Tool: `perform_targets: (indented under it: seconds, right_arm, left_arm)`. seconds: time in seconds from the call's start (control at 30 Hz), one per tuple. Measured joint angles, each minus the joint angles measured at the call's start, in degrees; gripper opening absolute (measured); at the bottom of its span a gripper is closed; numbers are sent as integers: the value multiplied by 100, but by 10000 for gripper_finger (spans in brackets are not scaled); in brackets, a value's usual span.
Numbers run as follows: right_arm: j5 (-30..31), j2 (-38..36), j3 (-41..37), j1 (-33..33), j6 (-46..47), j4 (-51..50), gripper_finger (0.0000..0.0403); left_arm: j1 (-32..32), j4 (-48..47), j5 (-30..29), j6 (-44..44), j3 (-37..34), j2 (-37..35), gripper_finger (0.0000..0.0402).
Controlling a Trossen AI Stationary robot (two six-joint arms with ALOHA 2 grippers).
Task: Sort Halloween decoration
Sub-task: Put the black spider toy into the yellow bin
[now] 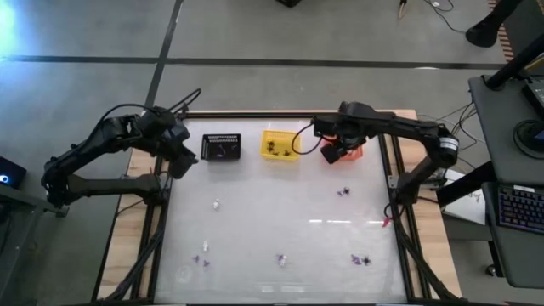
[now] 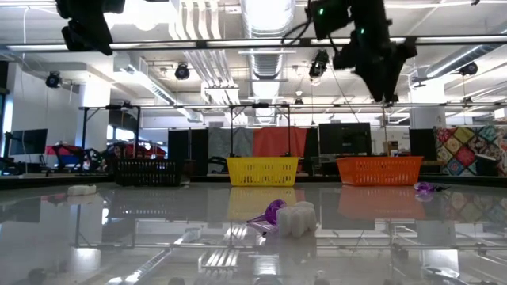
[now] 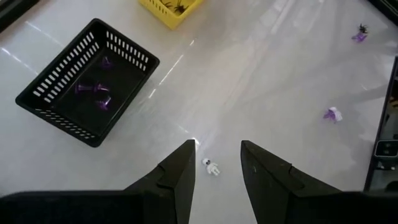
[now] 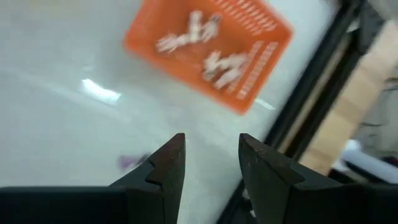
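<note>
Right gripper, jaws apart and empty, hovers beside the orange basket holding white trinkets; left gripper, jaws apart, waits off to the side of a white trinket, presumably targeting it

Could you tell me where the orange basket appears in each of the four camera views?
High view: orange basket, mostly hidden under the right end effector, right of the yellow basket.
Low view: right of centre, beside the yellow basket.
Left wrist view: not in it.
Right wrist view: upper middle, white trinkets inside.
</note>
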Motion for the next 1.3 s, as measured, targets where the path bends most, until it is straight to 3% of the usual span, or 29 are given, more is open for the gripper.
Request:
perform_targets:
  seconds: [0.1, 0.47, 0.63, 0.93, 1.3]
  right_arm:
    - [-244, -297, -4, 321, 536, -23, 141]
    - [-171, -1362, -359, 1790, 2911, -27, 141]
    - [-224, -1498, -668, 2633, 4171, -27, 141]
    - [-966, -1501, -1348, 4134, 6608, 42, 141]
    - [-1079, -1499, -2566, 5806, 8746, 1958, 141]
  left_arm:
    - [-51, -50, 0, -25, 0, -2, 111]
    - [-65, -53, 0, 190, 0, -2, 111]
    - [-65, -53, 0, 241, 0, 0, 111]
    - [-65, -125, -2, 503, 0, -2, 111]
    - [-65, -277, -2, 532, 0, -4, 111]
